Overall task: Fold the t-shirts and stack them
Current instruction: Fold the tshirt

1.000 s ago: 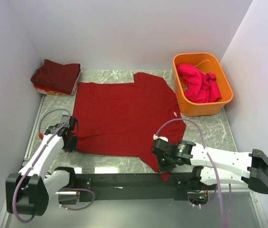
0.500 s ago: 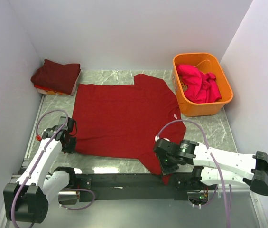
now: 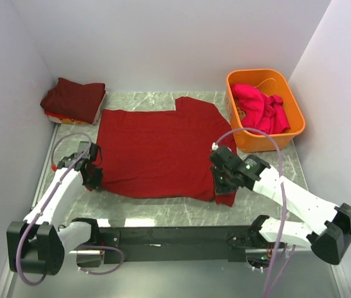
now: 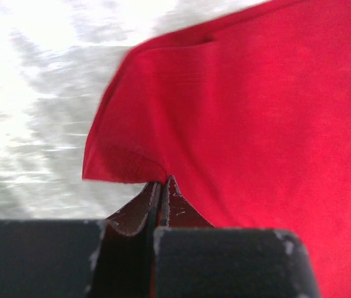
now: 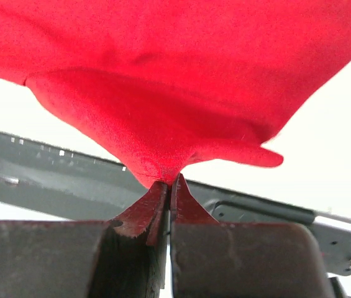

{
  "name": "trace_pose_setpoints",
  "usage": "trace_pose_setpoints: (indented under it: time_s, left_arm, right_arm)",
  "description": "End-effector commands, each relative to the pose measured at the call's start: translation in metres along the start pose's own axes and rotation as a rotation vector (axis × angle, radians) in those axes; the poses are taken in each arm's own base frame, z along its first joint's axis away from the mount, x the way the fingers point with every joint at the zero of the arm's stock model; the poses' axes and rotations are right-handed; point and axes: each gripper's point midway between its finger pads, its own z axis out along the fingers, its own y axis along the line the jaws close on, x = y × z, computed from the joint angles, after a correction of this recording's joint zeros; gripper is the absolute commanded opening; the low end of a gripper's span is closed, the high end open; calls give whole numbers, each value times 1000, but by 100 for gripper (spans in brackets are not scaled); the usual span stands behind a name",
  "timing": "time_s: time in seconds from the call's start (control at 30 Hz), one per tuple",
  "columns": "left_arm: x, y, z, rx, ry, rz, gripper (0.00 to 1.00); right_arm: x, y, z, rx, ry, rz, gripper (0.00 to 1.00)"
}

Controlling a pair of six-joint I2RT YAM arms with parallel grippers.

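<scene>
Top external: high at the near edge, looking down over the whole worktop point(image 3: 163, 212).
Left wrist: close above the left fingers point(image 4: 132, 214), facing the red t-shirt point(image 4: 256, 124).
Right wrist: close above the right fingers point(image 5: 139, 214), facing the same t-shirt.
Shared: the t-shirt's near corners.

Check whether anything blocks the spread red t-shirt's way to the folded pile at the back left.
Nothing visible does. The red t-shirt lies spread, its near corners pinched by the left end effector and right end effector. Only bare table separates it from the folded pile; the orange tub sits far right.
</scene>
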Motion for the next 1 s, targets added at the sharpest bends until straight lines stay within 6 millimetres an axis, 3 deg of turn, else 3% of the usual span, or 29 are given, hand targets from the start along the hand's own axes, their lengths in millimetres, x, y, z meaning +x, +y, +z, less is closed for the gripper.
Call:
trace_pose_setpoints:
  time_s: [0.0,0.2,0.33,0.47,0.63,0.97]
  left_arm:
    - [-11,-42,-14,114,-12,-6,1]
    - [-19,-70,-13,133,-28,-2,1]
    - [-23,-88,-9,148,-37,0,1]
    - [-27,-106,-4,144,-39,15,1]
    - [-28,-119,13,115,-37,19,1]
    - [-33,-125,40,59,-54,0,1]
  right_arm:
    - [-28,-13,-6,72,-49,-65,0]
    - [-86,-12,-16,85,-171,-33,0]
    - [-111,-10,-10,93,-188,-25,0]
    - [-123,-7,-3,65,-173,-21,0]
    - [-137,-17,11,122,-168,18,0]
    - [-181,-30,38,203,-195,45,0]
